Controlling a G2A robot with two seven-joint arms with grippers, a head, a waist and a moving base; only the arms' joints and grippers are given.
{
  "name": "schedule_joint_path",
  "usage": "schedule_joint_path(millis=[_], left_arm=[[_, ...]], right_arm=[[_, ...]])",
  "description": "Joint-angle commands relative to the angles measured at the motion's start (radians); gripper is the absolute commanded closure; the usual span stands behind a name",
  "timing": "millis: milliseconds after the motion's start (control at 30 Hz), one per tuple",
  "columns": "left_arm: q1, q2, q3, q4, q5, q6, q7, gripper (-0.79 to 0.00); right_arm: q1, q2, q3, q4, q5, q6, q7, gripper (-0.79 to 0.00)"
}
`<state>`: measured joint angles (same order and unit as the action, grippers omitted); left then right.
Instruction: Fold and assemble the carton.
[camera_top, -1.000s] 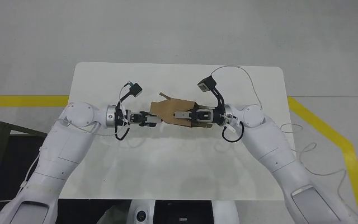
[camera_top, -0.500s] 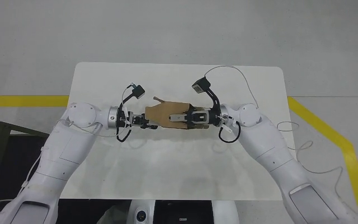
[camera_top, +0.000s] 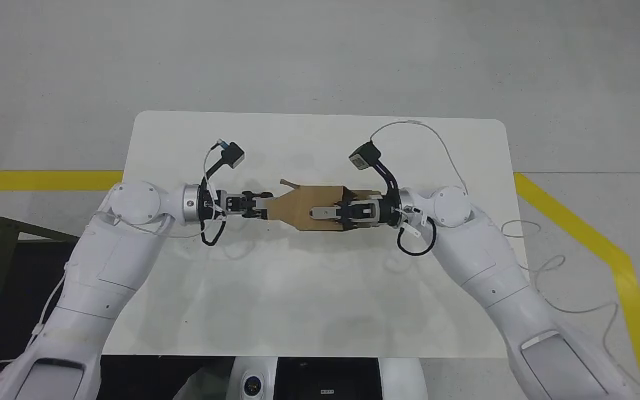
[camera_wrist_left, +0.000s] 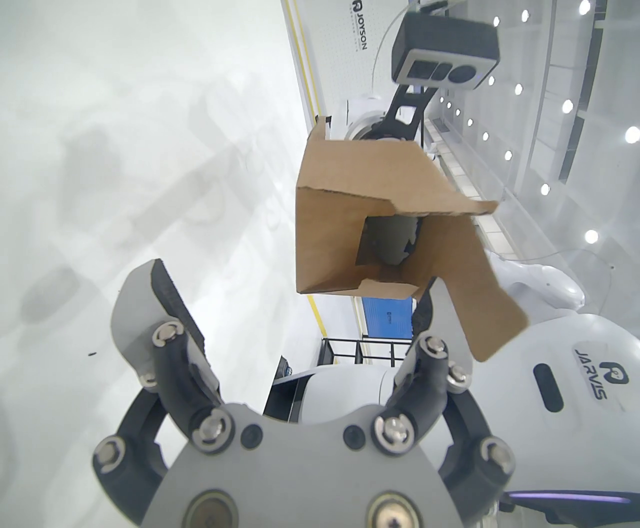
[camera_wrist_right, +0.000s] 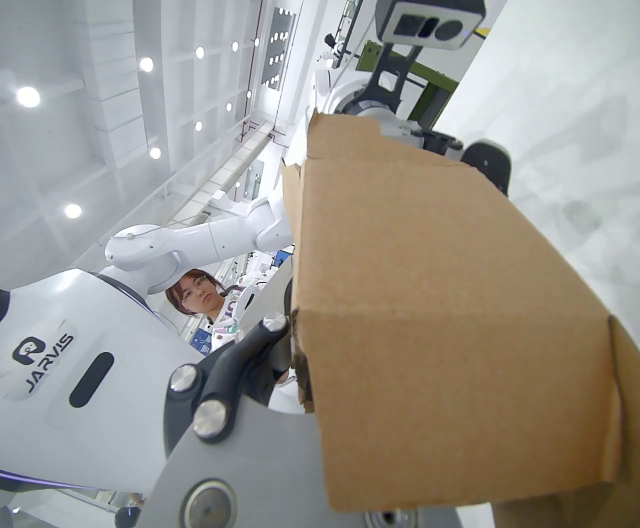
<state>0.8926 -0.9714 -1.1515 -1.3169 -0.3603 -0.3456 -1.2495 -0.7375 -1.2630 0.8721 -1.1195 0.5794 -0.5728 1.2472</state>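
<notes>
A brown cardboard carton (camera_top: 305, 200), partly erected with loose flaps, is held well above the white table (camera_top: 300, 310) near its middle. My right gripper (camera_top: 320, 212) is shut on one wall of it; in the right wrist view the carton (camera_wrist_right: 430, 310) hides most of the gripper, and one finger (camera_wrist_right: 277, 320) lies along the wall's edge. My left gripper (camera_top: 262, 203) stands open at the carton's other end. In the left wrist view the open end of the carton (camera_wrist_left: 350, 225) faces my left gripper (camera_wrist_left: 295, 295), and a long flap (camera_wrist_left: 475, 300) hangs beside one fingertip.
The table's far edge lies behind the carton and its near part is bare. A thin cable (camera_top: 430, 125) loops over the table behind the right arm. Yellow floor tape (camera_top: 60, 180) runs beside the table.
My left gripper has drawn back slightly from the carton's end and its wrist has turned. The right gripper shifted the carton a little to the left, still holding it.
</notes>
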Motion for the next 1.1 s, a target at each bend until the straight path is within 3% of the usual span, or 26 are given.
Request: schedule_joint_path(millis=[0,700,1067], left_arm=[[-0.001,0.001,-0.005,0.004,-0.004,0.0,0.002,-0.785],[0.009,0.004,-0.028,0.025,-0.019,0.018,0.041,-0.785],[0.002,0.002,0.003,-0.003,0.002,0.011,-0.014,-0.785]], right_arm=[[-0.005,0.002,-0.001,-0.006,-0.003,0.01,0.01,0.0],[0.025,-0.025,-0.081,-0.009,0.015,0.043,0.043,0.0],[0.028,-0.023,-0.042,0.015,0.012,-0.027,-0.027,0.0]])
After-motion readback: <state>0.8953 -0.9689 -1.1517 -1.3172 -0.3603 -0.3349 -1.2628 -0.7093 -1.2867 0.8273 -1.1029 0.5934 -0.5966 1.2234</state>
